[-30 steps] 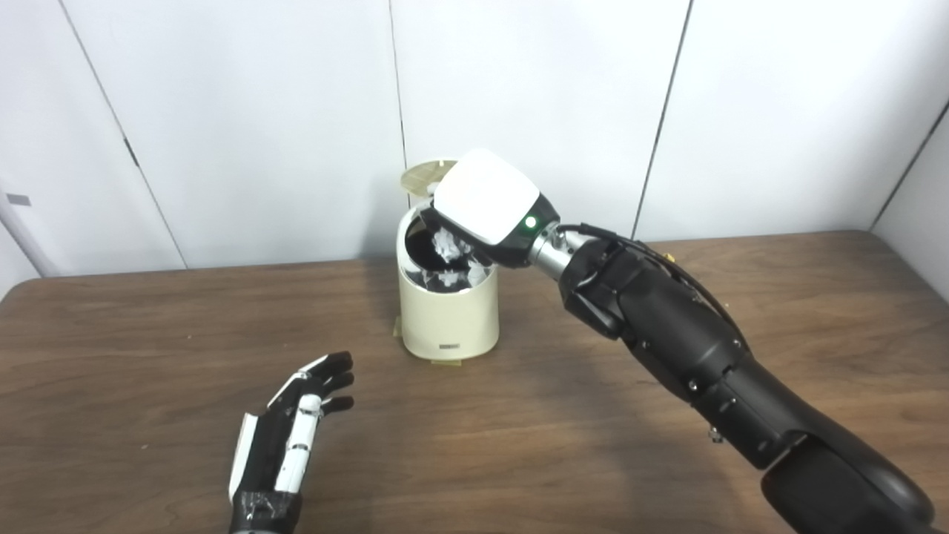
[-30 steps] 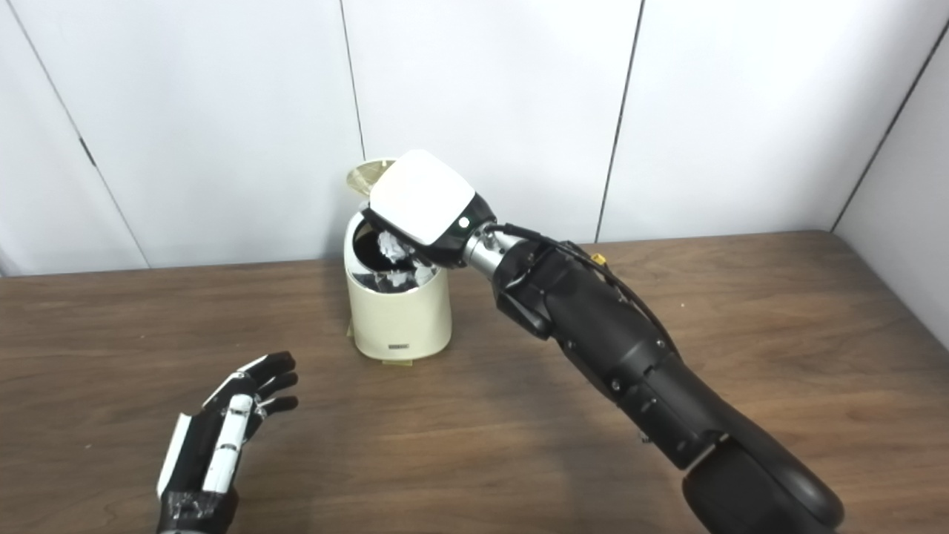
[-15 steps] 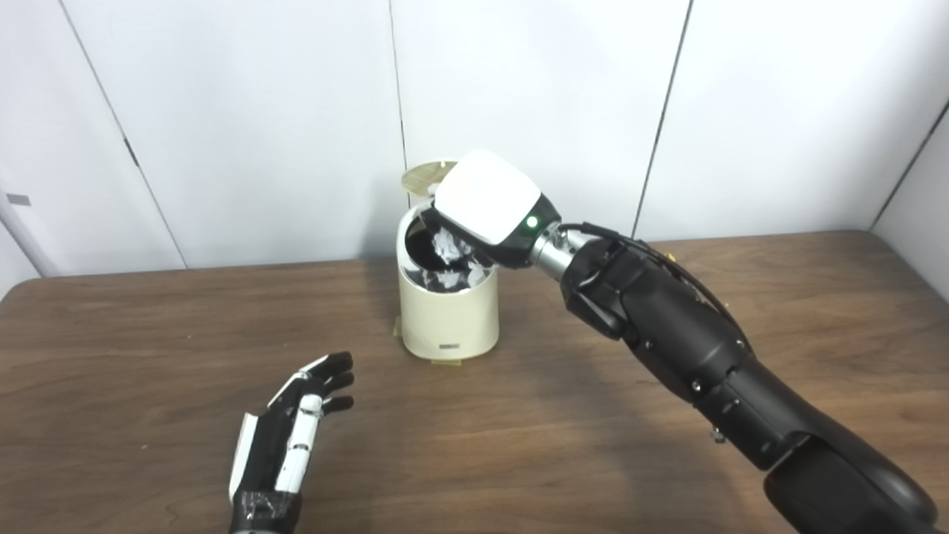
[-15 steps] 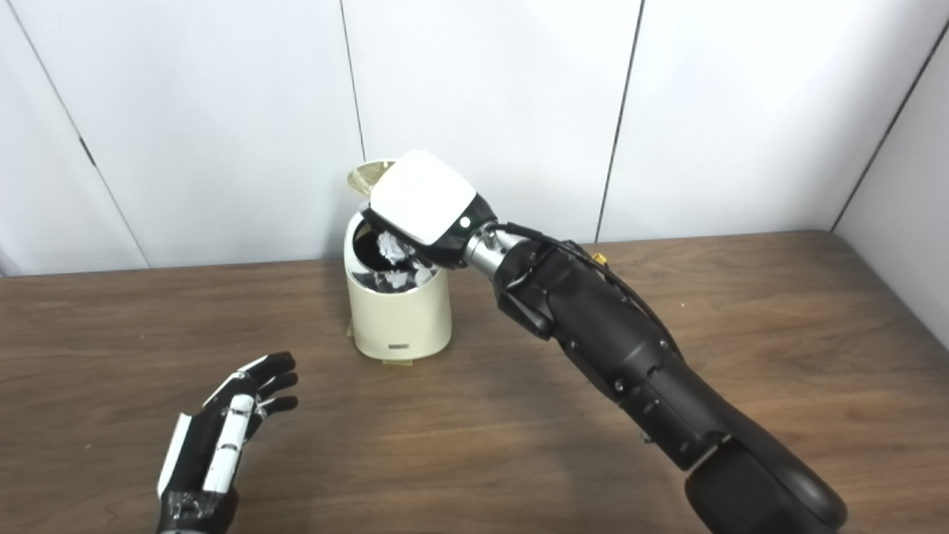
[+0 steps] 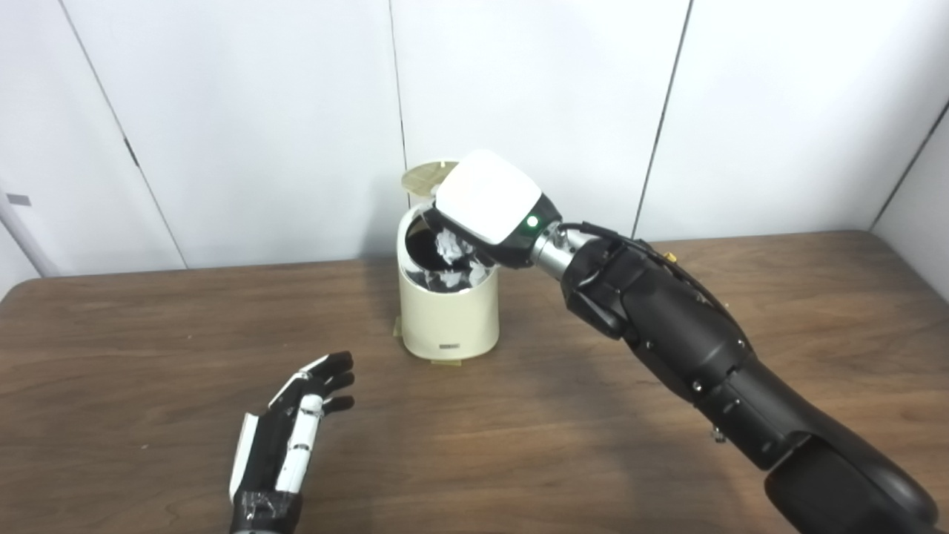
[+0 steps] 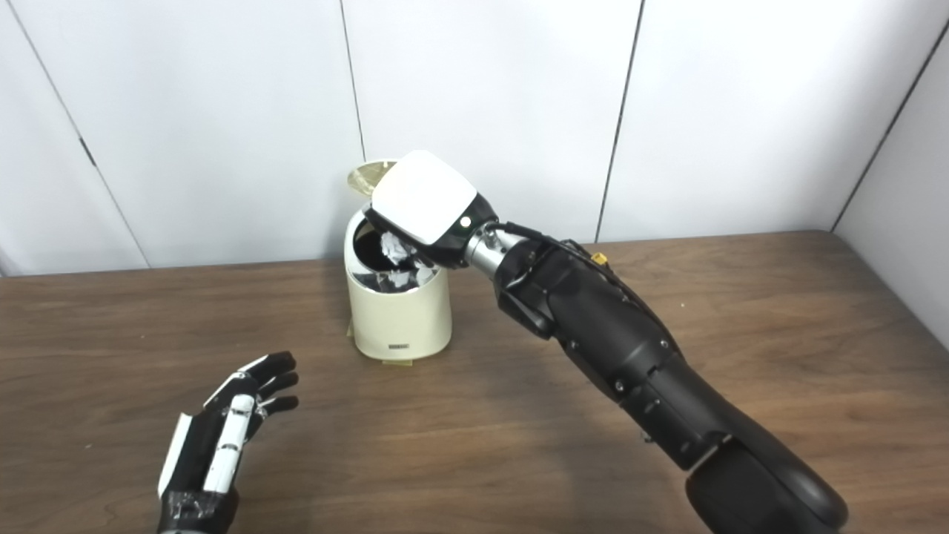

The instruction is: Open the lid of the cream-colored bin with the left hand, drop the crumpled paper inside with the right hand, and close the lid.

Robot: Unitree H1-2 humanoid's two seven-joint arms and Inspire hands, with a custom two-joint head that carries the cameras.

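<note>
1. At the far middle of the wooden tabletop, close to the white panelled wall, stands the cream-colored bin, upright, with a small label low on its front.
2. Its lid is swung up and back, standing behind the rim at the wall side, so the dark mouth of the bin is open.
3. The right robot hand hangs directly over that mouth, its white back plate facing up and a green light showing near the wrist; the black forearm runs down to the lower right corner.
4. The crumpled paper shows white beneath the right robot hand, level with the bin's rim and just inside the opening. The fingers, under the back plate, are clamped on the paper.
5. The white patches lower inside the bin are reflections of the paper in its shiny inner wall.
6. The left robot hand is near the front left of the tabletop, well apart from the bin, fingers spread and pointing right, holding nothing.
</note>
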